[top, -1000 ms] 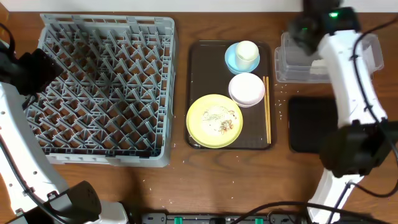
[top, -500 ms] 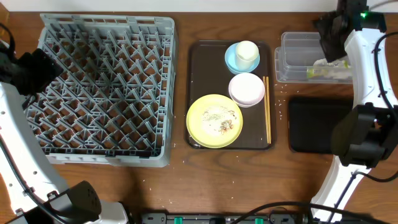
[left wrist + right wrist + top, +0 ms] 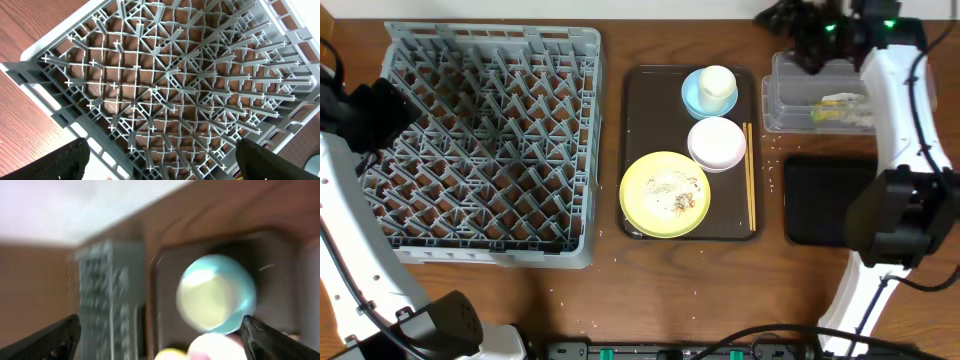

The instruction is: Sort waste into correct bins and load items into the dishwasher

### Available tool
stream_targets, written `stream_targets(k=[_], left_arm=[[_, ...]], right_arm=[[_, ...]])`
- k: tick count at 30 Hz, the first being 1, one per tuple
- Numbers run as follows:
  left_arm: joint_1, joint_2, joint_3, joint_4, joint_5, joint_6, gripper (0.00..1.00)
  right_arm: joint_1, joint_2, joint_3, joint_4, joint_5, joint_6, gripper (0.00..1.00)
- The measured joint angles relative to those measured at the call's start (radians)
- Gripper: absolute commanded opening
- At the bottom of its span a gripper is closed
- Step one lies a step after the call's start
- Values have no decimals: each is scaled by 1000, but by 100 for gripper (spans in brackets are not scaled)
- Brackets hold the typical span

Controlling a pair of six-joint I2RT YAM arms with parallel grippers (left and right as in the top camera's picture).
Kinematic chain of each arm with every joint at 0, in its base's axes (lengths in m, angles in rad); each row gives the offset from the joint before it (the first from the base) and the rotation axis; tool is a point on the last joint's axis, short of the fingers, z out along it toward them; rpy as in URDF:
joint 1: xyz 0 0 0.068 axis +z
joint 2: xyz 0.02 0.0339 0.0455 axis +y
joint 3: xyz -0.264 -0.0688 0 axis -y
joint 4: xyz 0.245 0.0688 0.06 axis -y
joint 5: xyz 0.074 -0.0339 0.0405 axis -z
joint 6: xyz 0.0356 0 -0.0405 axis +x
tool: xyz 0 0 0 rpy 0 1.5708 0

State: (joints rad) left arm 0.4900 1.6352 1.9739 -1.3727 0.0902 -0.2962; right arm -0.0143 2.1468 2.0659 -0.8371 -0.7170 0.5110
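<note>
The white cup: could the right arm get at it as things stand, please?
Probably yes: the right gripper is open near the brown tray, and nothing covers the white cup in its light blue bowl.

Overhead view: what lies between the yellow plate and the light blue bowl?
The white bowl, on the brown tray between yellow plate and light blue bowl, shown in the overhead view.

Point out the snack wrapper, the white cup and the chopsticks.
snack wrapper (image 3: 838,108): overhead view, on its yellow-green middle.
white cup (image 3: 717,80): overhead view, on its open top.
chopsticks (image 3: 750,180): overhead view, midway along the pair.
</note>
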Motion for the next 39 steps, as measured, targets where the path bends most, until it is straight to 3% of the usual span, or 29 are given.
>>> stream_targets(k=[6,17,26,31,39], left_arm=[[0,0,0,0,0,0,94],[0,0,0,0,0,0,94],[0,0,0,0,0,0,95],[0,0,0,0,0,0,94],[0,0,0,0,0,0,94]], right_arm=[[153,-3,0,-146,-3,-120,99],[377,-128,-1,-340,352,-173,99],[474,-145,-1,-434,324,-179,99],[489,-145,-1,-472,276,-288,99],[582,-145,-1,-536,409,-292,99]])
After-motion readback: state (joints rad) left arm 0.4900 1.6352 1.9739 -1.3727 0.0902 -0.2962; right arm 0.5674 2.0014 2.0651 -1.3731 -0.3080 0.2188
